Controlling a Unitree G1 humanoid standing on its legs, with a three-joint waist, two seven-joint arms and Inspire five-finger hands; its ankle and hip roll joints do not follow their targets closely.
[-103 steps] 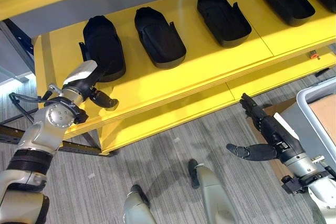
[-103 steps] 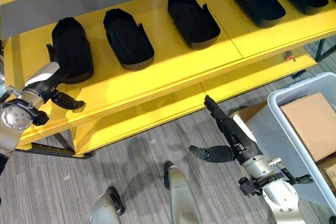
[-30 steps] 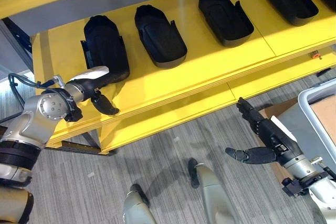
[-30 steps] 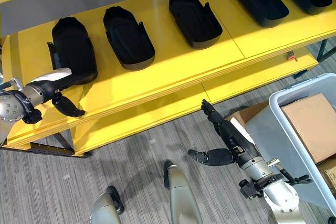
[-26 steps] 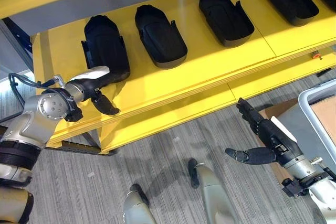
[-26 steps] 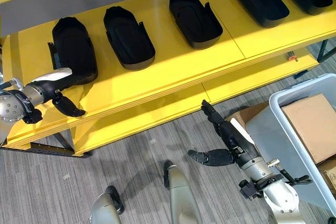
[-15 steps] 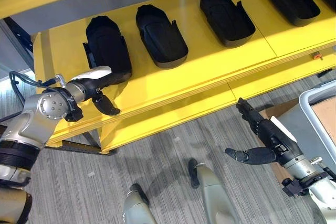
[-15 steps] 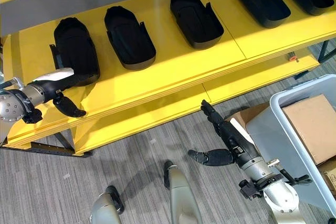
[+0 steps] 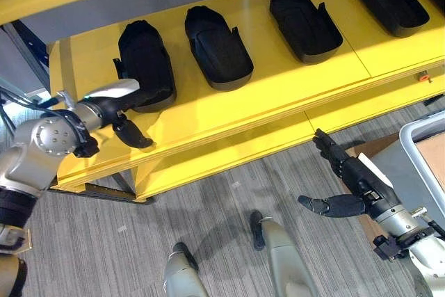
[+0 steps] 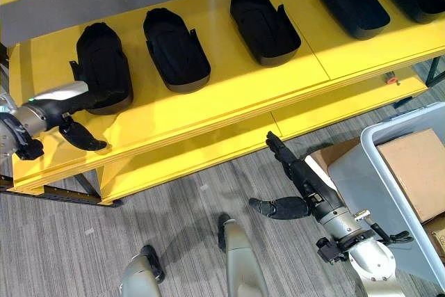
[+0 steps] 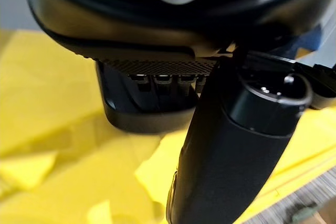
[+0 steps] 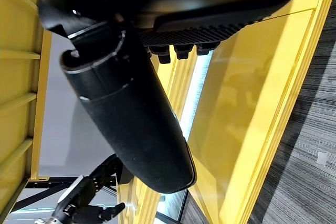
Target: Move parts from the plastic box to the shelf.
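Left eye view: we rested our left hand [image 9: 115,102], fingers straight, against the leftmost part [image 9: 144,64], placement apparently finishing; next, withdraw.

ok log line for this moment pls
left hand: open, at leftmost part on shelf | right hand: open, empty, over floor | box: at right
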